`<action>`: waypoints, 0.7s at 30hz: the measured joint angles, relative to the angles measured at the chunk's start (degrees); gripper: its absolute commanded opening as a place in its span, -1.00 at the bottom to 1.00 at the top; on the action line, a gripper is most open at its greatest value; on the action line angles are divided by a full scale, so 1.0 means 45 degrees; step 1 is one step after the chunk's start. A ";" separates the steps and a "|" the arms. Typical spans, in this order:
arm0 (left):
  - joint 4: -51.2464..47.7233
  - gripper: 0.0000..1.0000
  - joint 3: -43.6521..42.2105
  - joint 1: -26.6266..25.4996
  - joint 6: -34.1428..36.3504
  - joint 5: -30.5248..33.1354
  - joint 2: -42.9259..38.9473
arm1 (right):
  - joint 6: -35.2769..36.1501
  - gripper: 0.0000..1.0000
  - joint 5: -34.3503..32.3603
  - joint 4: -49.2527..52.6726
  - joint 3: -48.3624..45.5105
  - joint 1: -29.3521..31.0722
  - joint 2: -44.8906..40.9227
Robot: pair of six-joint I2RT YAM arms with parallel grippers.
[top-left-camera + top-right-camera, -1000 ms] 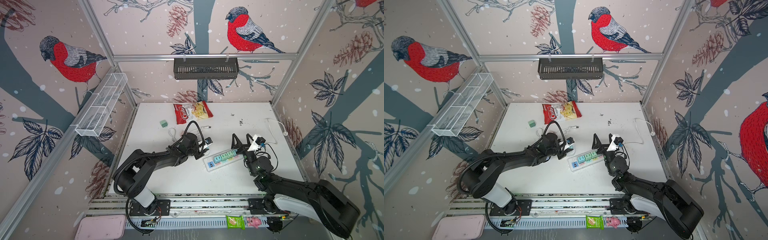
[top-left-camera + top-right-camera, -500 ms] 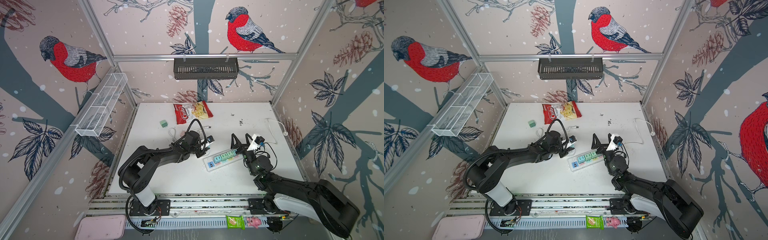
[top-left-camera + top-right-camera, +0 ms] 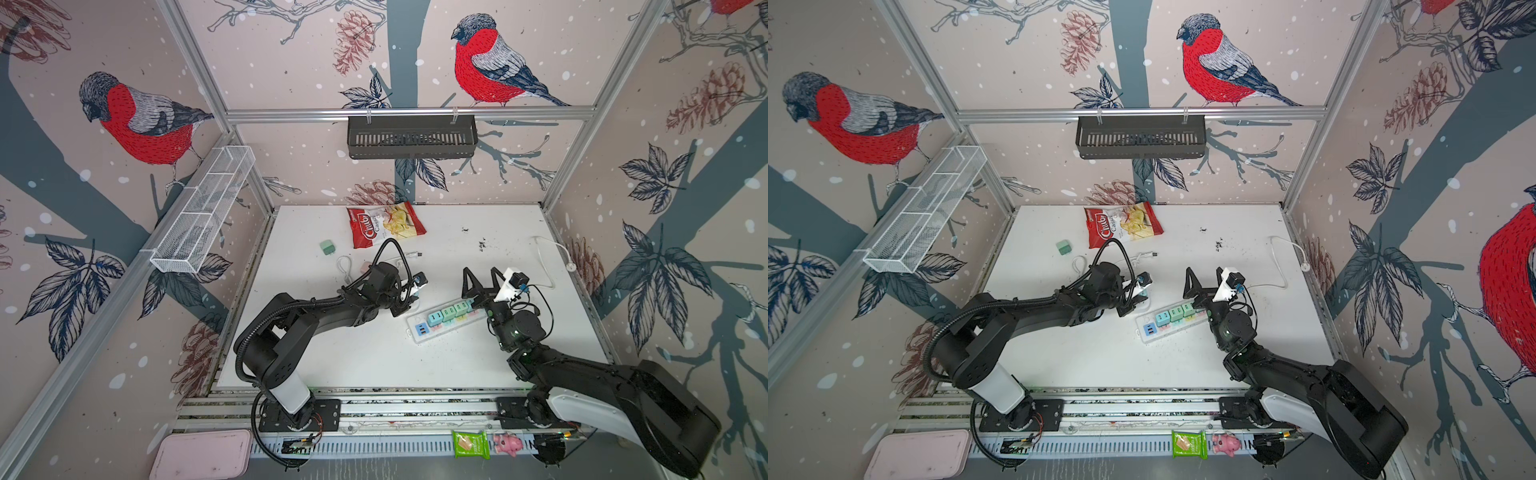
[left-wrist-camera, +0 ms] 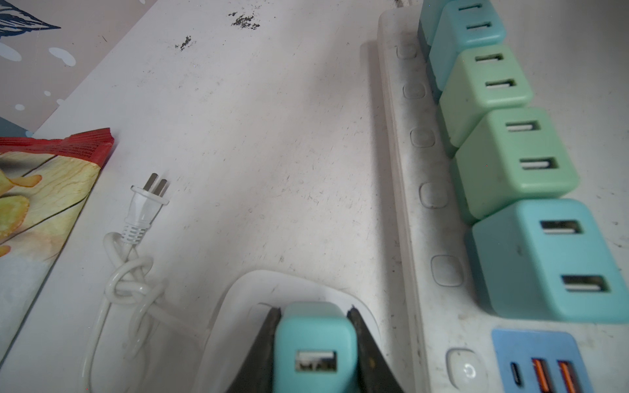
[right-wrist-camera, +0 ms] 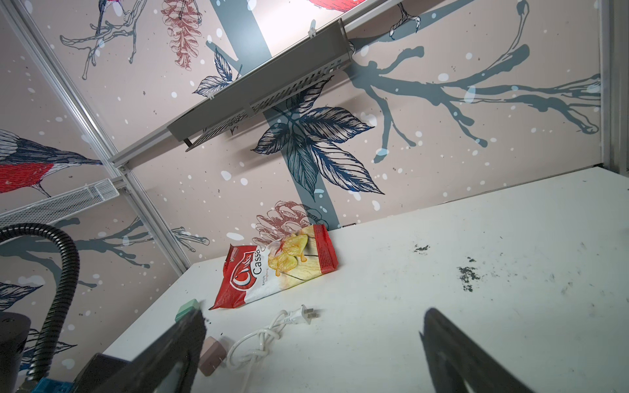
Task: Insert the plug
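Near the middle of the white table (image 3: 374,365), the left gripper (image 4: 313,311) is clenched on a teal plug (image 4: 315,343), a small charger cube, with black fingers (image 4: 367,354) pressing on either side. The plug sits at a white rounded block (image 4: 238,299); whether it is seated cannot be told. Just to the right lies a white power strip (image 4: 408,211) carrying a row of teal and green chargers (image 4: 510,163). The right gripper (image 3: 480,272) hangs above the strip's far right end, jaws spread wide, holding nothing. Farther back lie a knotted white cord (image 4: 144,209) and a red chips bag (image 3: 384,224).
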State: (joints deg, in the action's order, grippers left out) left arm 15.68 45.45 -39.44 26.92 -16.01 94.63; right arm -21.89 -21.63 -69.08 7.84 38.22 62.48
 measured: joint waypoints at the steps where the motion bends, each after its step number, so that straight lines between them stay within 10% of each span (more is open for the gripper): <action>1: -0.0015 -1.00 0.0000 0.0000 0.0000 -0.0005 0.0000 | -0.0097 1.00 0.0000 0.0000 0.0000 0.0000 0.0000; 21: -0.0879 -1.00 0.0597 -0.0117 0.0112 -0.0471 0.0262 | -0.0180 1.00 0.0049 0.0058 0.0068 -0.0087 -0.0102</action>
State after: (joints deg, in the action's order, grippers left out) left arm 11.73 48.14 -39.97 27.42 -18.13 95.81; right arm -22.70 -21.41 -68.82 8.14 37.82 62.02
